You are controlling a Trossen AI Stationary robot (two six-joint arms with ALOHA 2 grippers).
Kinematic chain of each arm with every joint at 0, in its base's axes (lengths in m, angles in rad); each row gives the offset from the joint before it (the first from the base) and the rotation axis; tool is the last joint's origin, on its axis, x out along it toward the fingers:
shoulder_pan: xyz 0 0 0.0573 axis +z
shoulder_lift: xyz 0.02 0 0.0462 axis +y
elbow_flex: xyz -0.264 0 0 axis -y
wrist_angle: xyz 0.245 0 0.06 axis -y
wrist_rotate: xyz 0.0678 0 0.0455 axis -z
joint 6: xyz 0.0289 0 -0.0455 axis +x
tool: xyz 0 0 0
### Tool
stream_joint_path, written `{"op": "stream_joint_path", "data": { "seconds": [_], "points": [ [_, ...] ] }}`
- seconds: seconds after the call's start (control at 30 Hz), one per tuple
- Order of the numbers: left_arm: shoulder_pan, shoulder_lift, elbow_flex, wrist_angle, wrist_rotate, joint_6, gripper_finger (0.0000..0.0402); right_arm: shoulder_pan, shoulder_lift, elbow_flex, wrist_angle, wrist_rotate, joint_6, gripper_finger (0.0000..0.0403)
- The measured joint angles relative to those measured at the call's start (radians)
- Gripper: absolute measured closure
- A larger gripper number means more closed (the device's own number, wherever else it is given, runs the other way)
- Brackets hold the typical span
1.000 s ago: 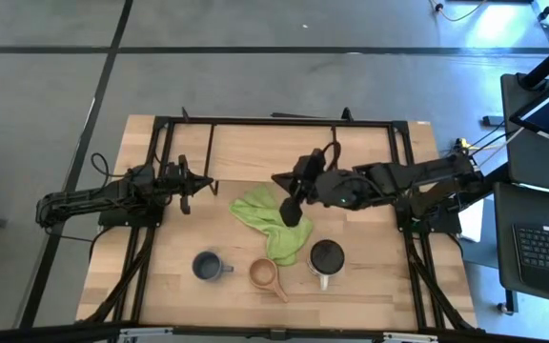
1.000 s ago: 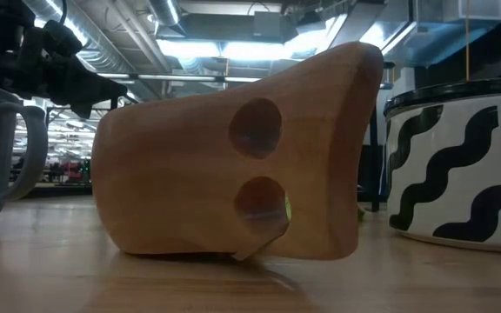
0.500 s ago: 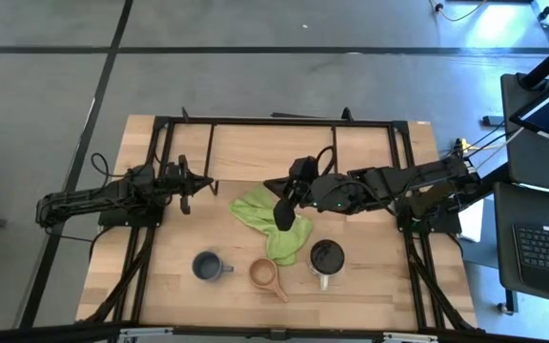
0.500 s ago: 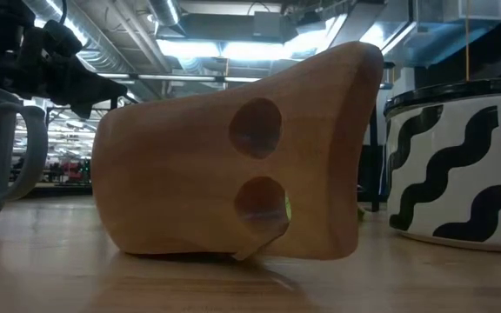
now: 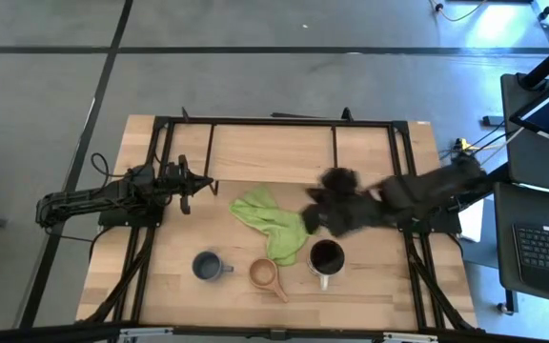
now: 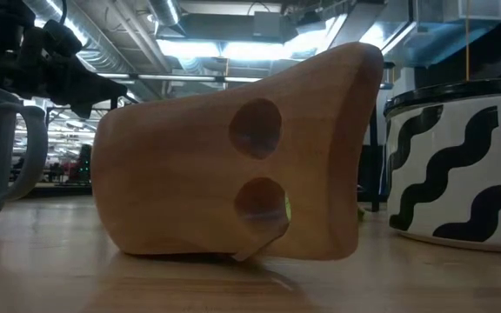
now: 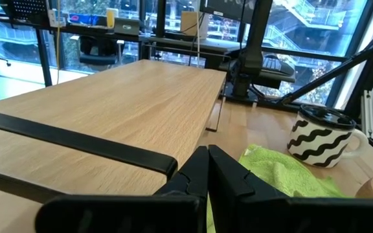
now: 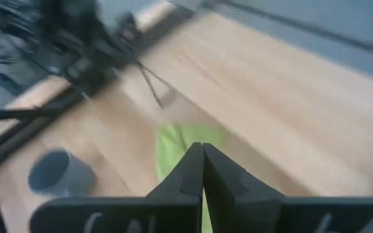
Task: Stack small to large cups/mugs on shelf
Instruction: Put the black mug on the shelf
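Note:
Three cups stand in a row near the table's near edge: a grey-blue mug (image 5: 208, 266), a small tan wooden cup (image 5: 265, 274) with a handle, and a large mug (image 5: 326, 257), dark inside, with a black-and-white wavy pattern on its side (image 6: 455, 165). The shelf (image 5: 274, 148), a long light board on black legs, stands at the far side. My right gripper (image 5: 311, 219) is shut and empty above the right edge of the green cloth (image 5: 273, 224), just beyond the large mug. My left gripper (image 5: 187, 183) is shut and empty at the shelf's left end.
The green cloth lies crumpled mid-table between the shelf and the cups. Black frame rails (image 5: 155, 238) run along the table's left and right sides. Bare tabletop (image 5: 208, 224) lies to the left of the cloth.
My right gripper first went a little toward the table's left over the green cloth. It has then swung quickly back toward the right and the near edge, to just beyond the large mug. It stays shut and empty. The cups and cloth have not moved.

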Motion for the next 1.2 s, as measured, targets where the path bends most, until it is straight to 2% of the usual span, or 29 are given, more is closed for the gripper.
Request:
{"op": "stream_joint_path", "data": {
  "seconds": [0.07,0.17,0.43,0.6,0.73,0.9,1.0,1.2],
  "points": [
    [0.000,0.000,0.000,-0.001,0.000,0.000,0.0401,0.073,-0.030,0.000,-0.135,0.008,0.186,0.0395],
    [0.000,0.000,0.000,-0.001,0.000,0.000,0.0401,0.167,-0.034,0.000,-0.208,-0.014,0.362,0.0395],
    [0.000,0.000,0.000,-0.001,0.000,0.000,0.0401,0.314,0.124,0.000,-0.296,-0.218,0.733,0.0395],
    [0.000,0.000,0.000,-0.001,0.000,0.000,0.0401,0.417,0.198,0.000,-0.281,-0.336,0.948,0.0395],
    [0.000,0.000,0.000,-0.001,0.000,0.000,0.0401,0.437,0.233,0.000,-0.144,-0.476,0.972,0.0395],
    [0.000,0.000,0.000,-0.001,0.000,0.000,0.0401,0.384,0.267,0.000,-0.114,-0.563,0.963,0.0395],
    [0.000,0.000,0.000,-0.001,0.000,0.000,0.0401,0.345,0.287,0.000,-0.100,-0.630,0.899,0.0395],
    [0.000,0.000,0.000,-0.001,0.000,0.000,0.0401,0.268,0.295,0.000,-0.040,-0.678,0.803,0.0395]
  ]
}}
